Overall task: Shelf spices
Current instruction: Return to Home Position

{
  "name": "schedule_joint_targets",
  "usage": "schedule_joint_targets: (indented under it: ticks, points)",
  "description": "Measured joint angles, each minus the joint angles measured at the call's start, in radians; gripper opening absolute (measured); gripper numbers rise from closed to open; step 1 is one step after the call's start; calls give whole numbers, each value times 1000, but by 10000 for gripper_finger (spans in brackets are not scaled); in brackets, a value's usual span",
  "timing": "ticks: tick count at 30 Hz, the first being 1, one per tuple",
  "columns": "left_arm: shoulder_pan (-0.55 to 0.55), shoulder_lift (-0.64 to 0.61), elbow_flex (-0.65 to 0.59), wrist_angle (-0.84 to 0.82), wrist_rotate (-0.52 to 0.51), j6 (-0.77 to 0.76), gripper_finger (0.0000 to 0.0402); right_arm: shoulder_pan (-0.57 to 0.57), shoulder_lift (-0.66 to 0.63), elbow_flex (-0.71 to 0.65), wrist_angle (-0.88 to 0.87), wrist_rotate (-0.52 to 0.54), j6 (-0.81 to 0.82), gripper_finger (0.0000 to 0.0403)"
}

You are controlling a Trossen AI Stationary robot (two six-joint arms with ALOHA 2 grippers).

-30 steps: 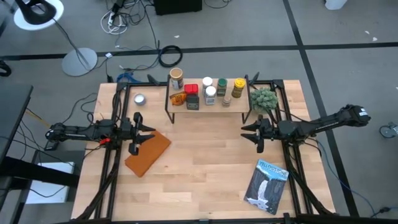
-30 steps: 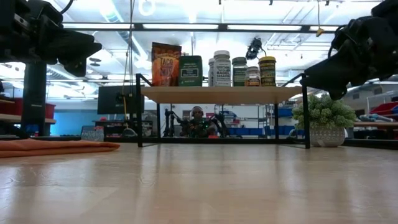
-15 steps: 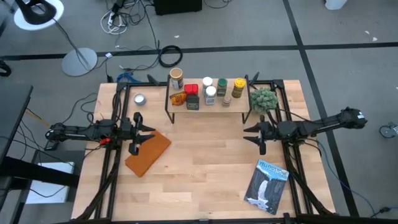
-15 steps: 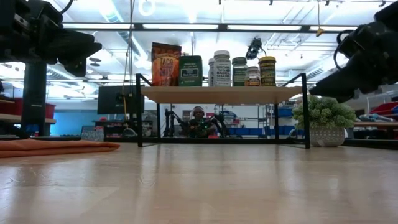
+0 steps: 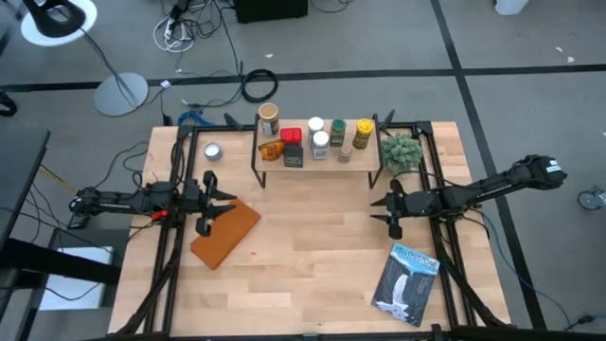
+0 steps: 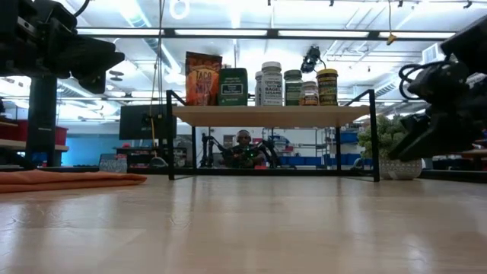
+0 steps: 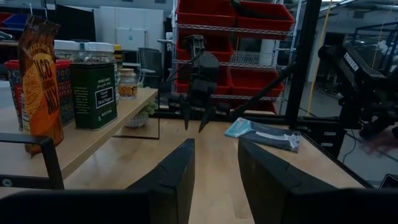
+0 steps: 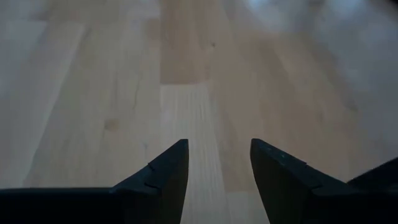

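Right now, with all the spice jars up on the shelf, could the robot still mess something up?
Maybe, in two ways.
1. The spices stand crowded on the narrow shelf; a bump against its legs might topple some.
2. The right end effector, open and empty, hangs low over the table between the potted plant and the book, so a careless swing could hit either.
The left end effector is open over the brown slab.

My table (image 5: 312,246) is pale wood, and on it stand the shelf (image 5: 317,163) at the far edge, a small silver tin (image 5: 212,151) and a potted plant (image 5: 401,151). An orange-brown slab (image 5: 225,233) and a blue booklet (image 5: 407,281) lie flat nearer me. The spices (image 5: 312,140) crowd the shelf's top board.
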Motion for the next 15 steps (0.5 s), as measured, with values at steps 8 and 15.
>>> schedule_joint_targets:
  ticks: [8, 15]
  points:
    - [0, 0, 0, 0, 0, 0, 127, 0, 39, -1, 74, 1, 3, 172]
    - [0, 0, 0, 0, 0, 0, 127, 0, 39, 0, 76, 1, 3, 173]
